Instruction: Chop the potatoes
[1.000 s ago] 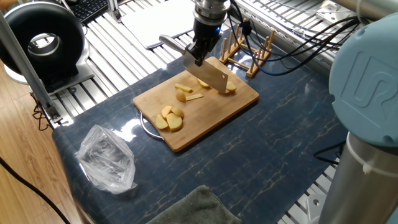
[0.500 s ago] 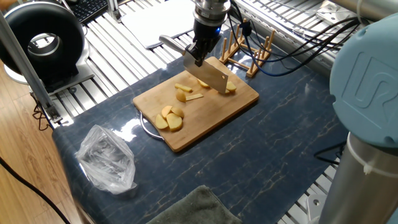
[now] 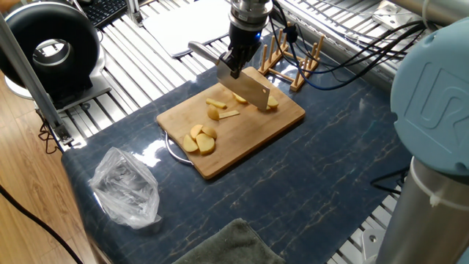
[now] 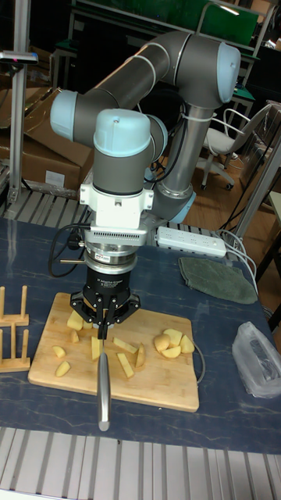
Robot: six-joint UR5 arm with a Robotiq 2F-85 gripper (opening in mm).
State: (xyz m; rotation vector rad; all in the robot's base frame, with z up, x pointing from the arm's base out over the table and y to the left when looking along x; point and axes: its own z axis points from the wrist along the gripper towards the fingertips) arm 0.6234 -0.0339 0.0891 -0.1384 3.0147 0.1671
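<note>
My fingers (image 3: 236,60) clamp a cleaver by the spine of its blade, near the handle, its blade edge down on the bamboo cutting board (image 3: 282,117) among the potatoes (image 3: 200,138). Potato pieces lie scattered across the board: a cluster near its one end, slices mid-board, more by the blade. A wooden rack (image 3: 292,60) stands just beyond the board. On the table (image 3: 308,176) lie a crumpled plastic bag (image 3: 126,186) and a green cloth (image 3: 220,246), both well apart from the board.

Grey arm (image 4: 168,55) tubes, pale-blue joint caps, white wrist block, black gripper (image 4: 104,311).
</note>
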